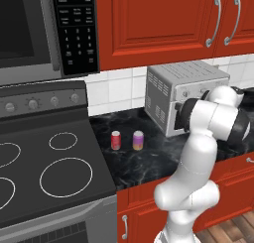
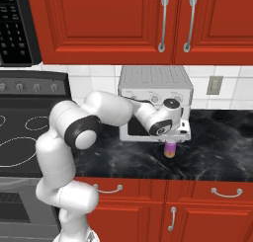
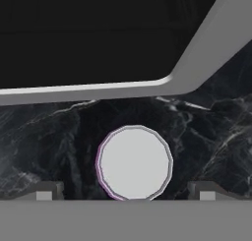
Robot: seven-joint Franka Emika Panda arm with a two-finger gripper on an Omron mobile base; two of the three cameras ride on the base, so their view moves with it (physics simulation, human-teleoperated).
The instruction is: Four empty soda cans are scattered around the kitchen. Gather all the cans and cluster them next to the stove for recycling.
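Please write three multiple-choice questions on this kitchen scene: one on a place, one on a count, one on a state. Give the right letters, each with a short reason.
1. Where does the purple can below the fingers stand?
A) on the counter, before the toaster oven
B) on the cooktop
C) in the microwave

2. How many cans stand beside the stove?
A) one
B) two
C) four

3. The fingers are:
A) shut on the can
B) open
C) shut on nothing

Key:
1 A: the right base view shows it before the oven door.
2 B: a red can and a pink can.
3 B: they stand apart, either side of the can top.
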